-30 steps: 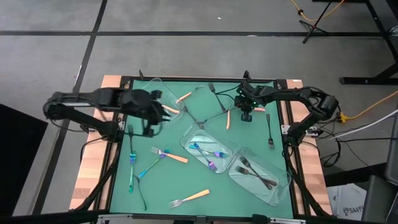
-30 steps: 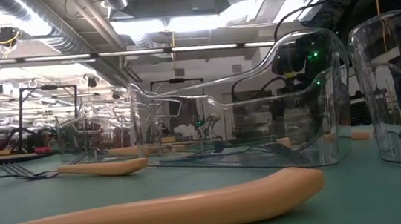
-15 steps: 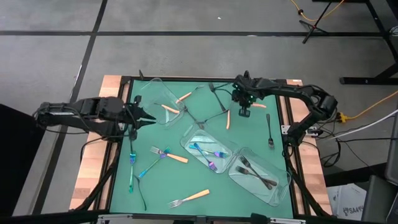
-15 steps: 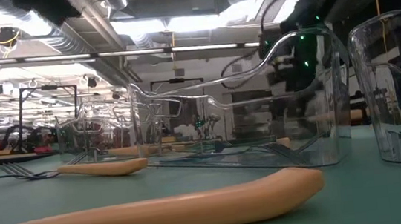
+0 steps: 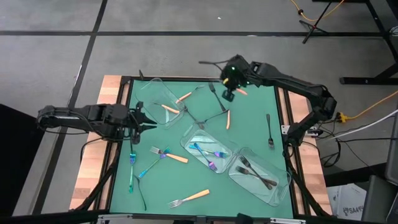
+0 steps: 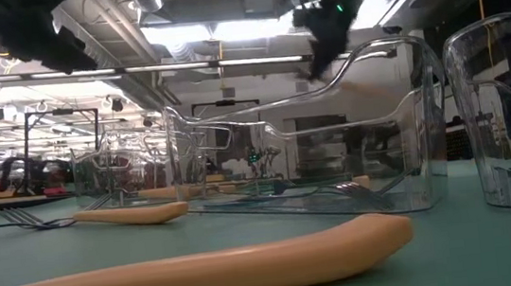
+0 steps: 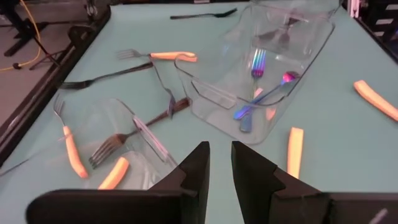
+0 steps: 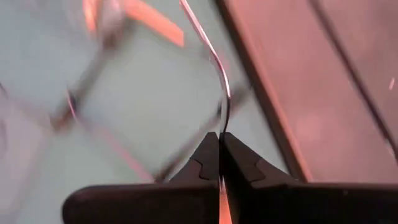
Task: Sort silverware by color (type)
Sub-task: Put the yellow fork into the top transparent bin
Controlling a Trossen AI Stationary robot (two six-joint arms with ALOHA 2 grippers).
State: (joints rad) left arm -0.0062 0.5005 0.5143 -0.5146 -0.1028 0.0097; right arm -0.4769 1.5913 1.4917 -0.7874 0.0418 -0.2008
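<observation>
My right gripper (image 5: 228, 91) is high over the table's far edge, shut on an orange-handled fork whose orange handle (image 5: 242, 92) shows beside the fingers. My left gripper (image 7: 219, 167) hangs at the left edge, pointing toward the table's middle. Its fingers stand a little apart with nothing between them. Orange-handled pieces lie in the far-left clear tray (image 5: 151, 87), iridescent ones in the middle tray (image 5: 189, 138) and dark forks in the near-right tray (image 5: 281, 186). More silverware lies loose on the green mat. My right gripper pinches the fork's thin silver neck (image 8: 222, 121) between its two fingers, just ahead of the orange handle (image 8: 221, 213). The fork runs along the fingers, its curved metal end reaching out past the fingertips. It is lifted clear of the table.
Loose on the mat lie orange-handled forks (image 5: 189, 198) (image 5: 169, 155), an orange piece (image 5: 227, 119), iridescent pieces (image 5: 132, 169), and dark forks (image 5: 269, 130) (image 5: 212, 113). The three trays run diagonally from far left to near right. The mat's raised frame (image 5: 283, 106) borders it.
My right gripper has risen steeply and gone toward the far edge and the left. It carries the orange-handled fork, which has left the mat and now hangs clear. My left gripper has drawn back from over the far-left tray toward the left edge and sunk lower.
</observation>
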